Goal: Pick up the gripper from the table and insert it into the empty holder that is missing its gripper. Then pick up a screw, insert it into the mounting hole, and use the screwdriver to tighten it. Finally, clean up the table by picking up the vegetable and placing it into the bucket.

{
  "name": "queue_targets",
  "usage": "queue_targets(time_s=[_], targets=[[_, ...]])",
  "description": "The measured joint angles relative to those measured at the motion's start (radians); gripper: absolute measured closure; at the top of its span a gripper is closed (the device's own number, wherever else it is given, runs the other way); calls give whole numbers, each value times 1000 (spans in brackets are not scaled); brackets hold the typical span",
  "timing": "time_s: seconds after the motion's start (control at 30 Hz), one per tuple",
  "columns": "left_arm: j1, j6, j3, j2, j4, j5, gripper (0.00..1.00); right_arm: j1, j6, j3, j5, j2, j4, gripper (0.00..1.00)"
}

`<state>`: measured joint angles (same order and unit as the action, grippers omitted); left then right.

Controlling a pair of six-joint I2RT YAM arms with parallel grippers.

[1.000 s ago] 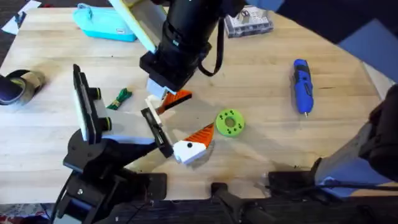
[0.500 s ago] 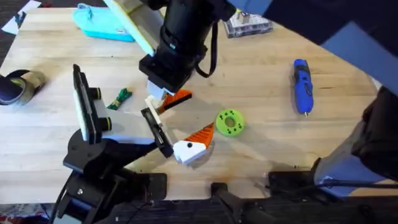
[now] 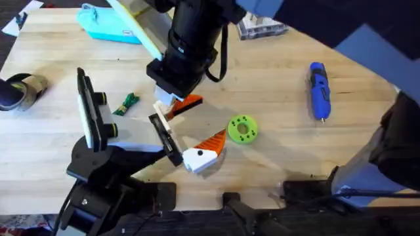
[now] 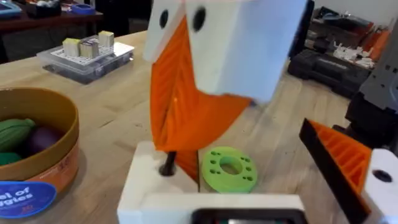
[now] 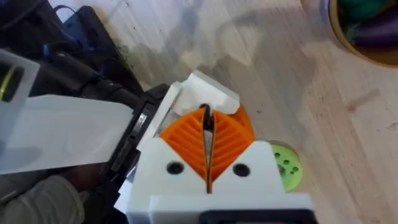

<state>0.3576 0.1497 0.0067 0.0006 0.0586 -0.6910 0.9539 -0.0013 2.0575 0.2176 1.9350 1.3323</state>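
Right gripper (image 5: 207, 121) clamped tight on a small black screw (image 3: 187, 101), hovering just beside the black holder (image 3: 165, 139), lime-green disc (image 3: 242, 128) near.

A light wood plank counter (image 3: 275, 72) is seen, evenly lit. Dark flooring (image 3: 10, 49) is visible past its left edge, and cluttered black shelving (image 4: 339, 59) is made out behind it.

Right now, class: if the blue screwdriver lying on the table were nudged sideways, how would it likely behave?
The screwdriver has a rounded, pen-like body lying flat on bare wood, so it would probably roll rather than slide. Its plastic casing looks rigid, unlikely to flex. The smooth shell may be slippery to pinch.
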Motion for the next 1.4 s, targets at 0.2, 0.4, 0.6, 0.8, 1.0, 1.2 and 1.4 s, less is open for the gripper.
queue_targets(time_s=[0.2, 0.4, 0.6, 0.8, 1.0, 1.2, 1.4], targets=[[0, 5, 0, 0, 1, 4, 10, 2, 0, 1, 0, 8, -4, 995], [0, 12, 0, 0, 0, 6, 10, 2, 0, 2, 0, 11, -34, 995], [0, 11, 0, 0, 0, 6, 10, 2, 0, 2, 0, 11, -43, 995], [0, 11, 0, 0, 0, 6, 10, 2, 0, 2, -15, 11, -46, 995], [0, 11, 0, 0, 0, 6, 10, 6, 0, 2, -21, 11, -46, 995], [0, 11, 0, 0, 0, 6, 10, 6, 0, 2, -21, 11, -46, 995], [0, 12, 0, 0, 0, 5, 10, 8, 0, 2, -18, 20, -44, 995]])
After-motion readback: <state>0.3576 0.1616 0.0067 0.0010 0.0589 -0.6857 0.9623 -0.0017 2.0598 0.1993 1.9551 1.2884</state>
